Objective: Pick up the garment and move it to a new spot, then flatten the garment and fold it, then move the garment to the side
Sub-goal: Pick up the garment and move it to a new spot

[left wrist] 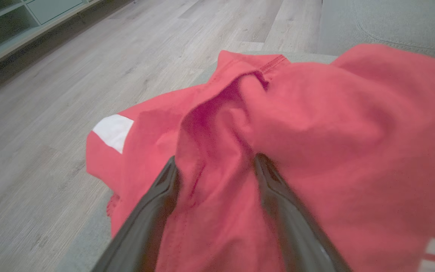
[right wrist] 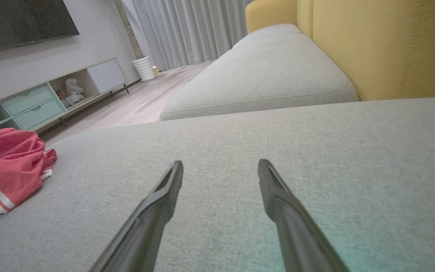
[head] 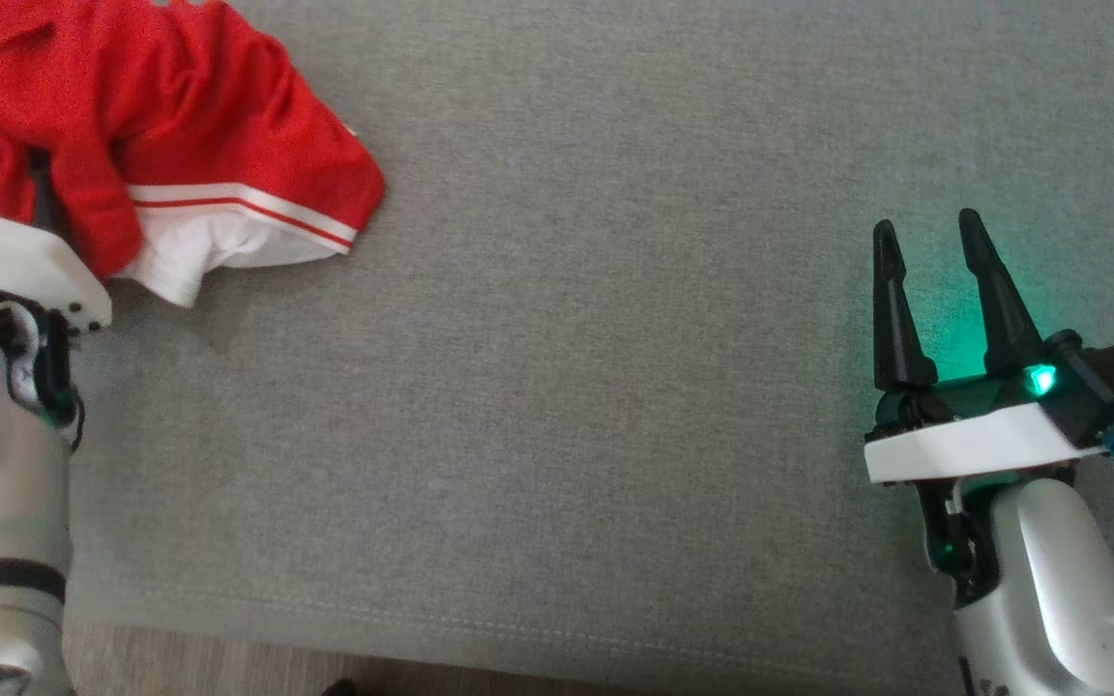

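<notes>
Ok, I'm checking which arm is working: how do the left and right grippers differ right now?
The left gripper has its fingers pushed into the red garment, fabric bunched between them; the right gripper has nothing between its fingers. The left gripper is at the left end of the grey cushion; the right gripper is over bare cushion, apart from the garment. Both are open.

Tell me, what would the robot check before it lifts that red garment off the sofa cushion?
1. Left gripper at the garment: ok, its fingers straddle a red fold.
2. Grip closed on the cloth: not ok, the fingers stand apart.
3. Right gripper out of the way: ok, open over the cushion, apart from the garment.
4. Room for a new spot: ok, grey cushion lies bare beside the garment.
5. Layers caught between the fingers: cannot tell.
</notes>
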{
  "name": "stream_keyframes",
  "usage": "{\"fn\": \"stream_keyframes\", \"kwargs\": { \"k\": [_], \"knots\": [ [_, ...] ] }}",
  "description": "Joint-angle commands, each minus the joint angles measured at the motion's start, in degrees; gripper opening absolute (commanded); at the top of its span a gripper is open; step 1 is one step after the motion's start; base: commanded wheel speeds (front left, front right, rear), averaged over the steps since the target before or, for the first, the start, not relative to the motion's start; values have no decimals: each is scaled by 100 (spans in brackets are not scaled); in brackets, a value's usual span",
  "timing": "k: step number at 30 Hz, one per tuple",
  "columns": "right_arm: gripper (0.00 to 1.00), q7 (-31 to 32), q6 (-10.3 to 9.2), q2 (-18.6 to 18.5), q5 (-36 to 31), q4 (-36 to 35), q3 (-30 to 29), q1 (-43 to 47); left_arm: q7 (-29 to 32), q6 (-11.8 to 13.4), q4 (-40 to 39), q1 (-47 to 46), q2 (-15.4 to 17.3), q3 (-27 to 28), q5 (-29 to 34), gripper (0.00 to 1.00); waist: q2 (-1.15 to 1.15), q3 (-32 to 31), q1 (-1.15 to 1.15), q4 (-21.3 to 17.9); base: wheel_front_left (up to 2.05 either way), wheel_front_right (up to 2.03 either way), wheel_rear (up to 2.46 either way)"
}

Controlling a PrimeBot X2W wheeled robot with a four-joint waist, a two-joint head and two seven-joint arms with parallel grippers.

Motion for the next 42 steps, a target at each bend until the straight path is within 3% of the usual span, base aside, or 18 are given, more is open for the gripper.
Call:
{"fn": "stream_keyframes", "kwargs": {
  "k": [1,4,5,6,7,13,18,29,42],
  "knots": [
    [100,-13,12,-11,-25,-225,143,-156,-49,-7,24,-284,404,123,45,100,0,111,-1,-102,0,0,0],
    [100,-29,12,-11,-19,-220,129,-177,6,-82,307,-441,443,82,26,100,0,153,-1,-152,0,0,0],
    [100,-36,12,-11,-16,-213,127,-184,36,-112,397,-488,448,78,5,75,0,159,-1,-165,0,0,0],
    [100,-43,12,-11,-11,-203,125,-191,19,-127,461,-532,452,72,-5,4,0,160,-1,-177,0,0,0],
    [100,-52,12,-11,-4,-189,123,-196,-17,-140,513,-568,455,56,-4,0,0,153,-1,-186,0,0,0],
    [100,-116,12,-11,53,-26,149,-209,-410,-102,584,-704,437,-11,20,0,0,-18,-1,-197,0,0,0],
    [100,-201,12,-11,168,168,345,-229,-588,-63,139,-650,443,63,-23,0,0,-319,-1,-300,0,0,0],
    [100,-369,12,-11,482,605,586,-248,-604,-293,-2424,-35,92,21,14,0,0,-1091,-1,-773,0,0,0],
    [100,-389,12,-11,556,455,276,-274,10,-365,-4286,81,-568,-779,47,0,0,-1349,-1,-1393,0,0,0]
  ]
}}
